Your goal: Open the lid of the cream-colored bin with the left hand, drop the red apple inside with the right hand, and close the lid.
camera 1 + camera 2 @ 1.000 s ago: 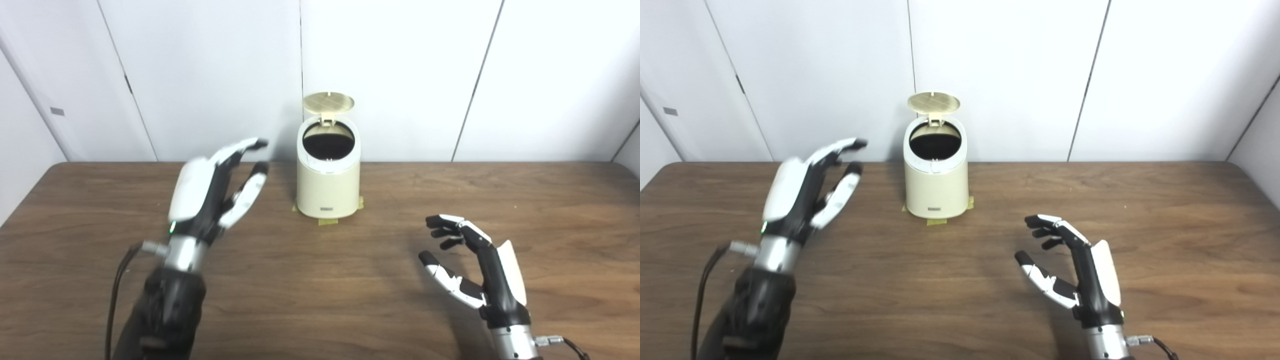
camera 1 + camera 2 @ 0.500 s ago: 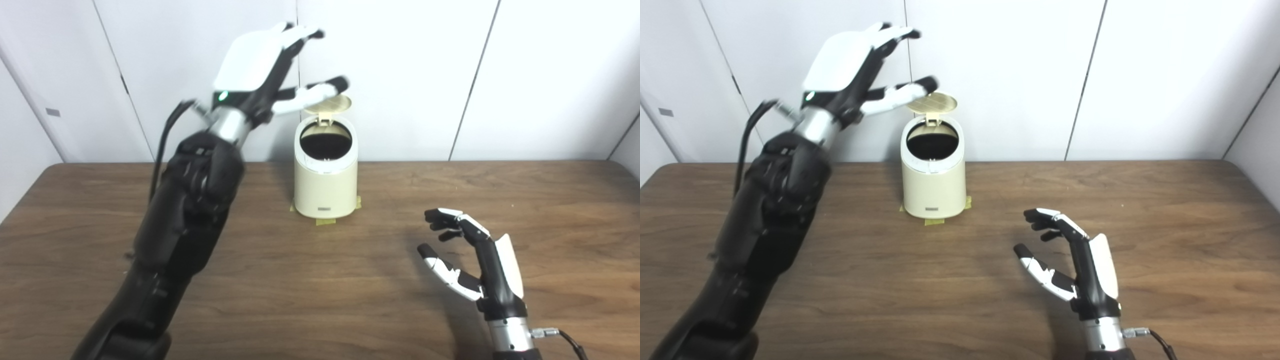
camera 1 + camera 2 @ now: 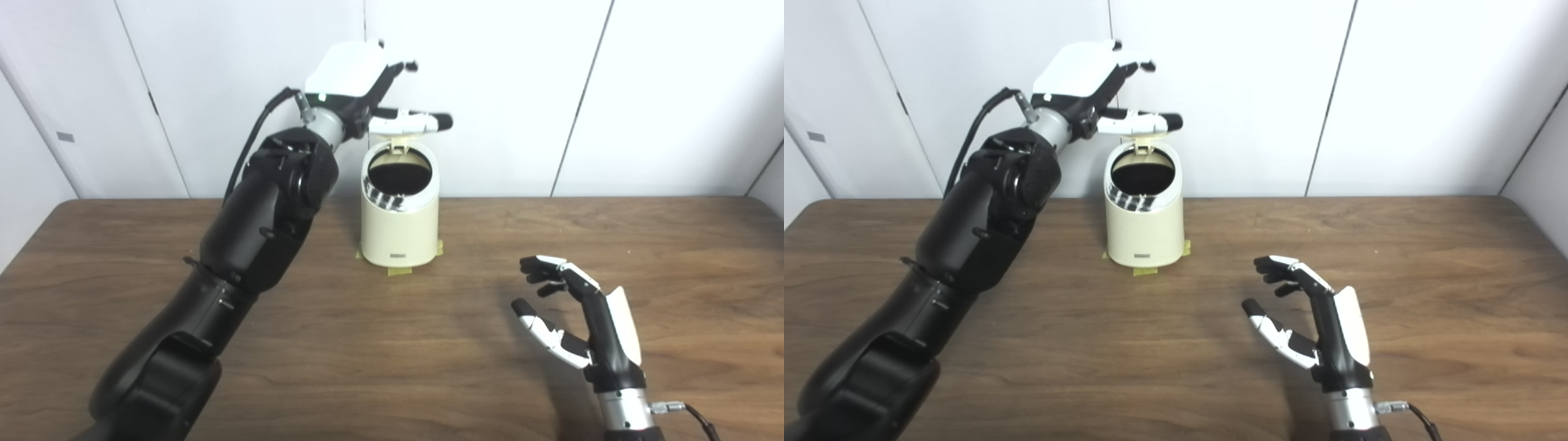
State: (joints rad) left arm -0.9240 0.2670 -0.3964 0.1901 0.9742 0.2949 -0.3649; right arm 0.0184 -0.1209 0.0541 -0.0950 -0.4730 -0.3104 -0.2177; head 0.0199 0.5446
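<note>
L hand [image 3: 361,79] spread empty over raised lid [image 3: 401,139] top-center to shut bin [image 3: 399,226], R hand [image 3: 582,331] idle, empty, lower right, no apple visible

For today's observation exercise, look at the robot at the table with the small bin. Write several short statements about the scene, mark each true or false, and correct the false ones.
1. The bin stands open, its dark inside showing. True.
2. The right hand holds a red apple. False: it rests low over the table, fingers apart, holding nothing; no apple is in view.
3. The left hand is raised above the bin, by the upright lid. True.
4. The bin lies tipped on its side. False: it stands upright on the table near the wall.
5. The left hand grips the bin's body. False: it is up above the bin's opening, fingers spread.
</note>
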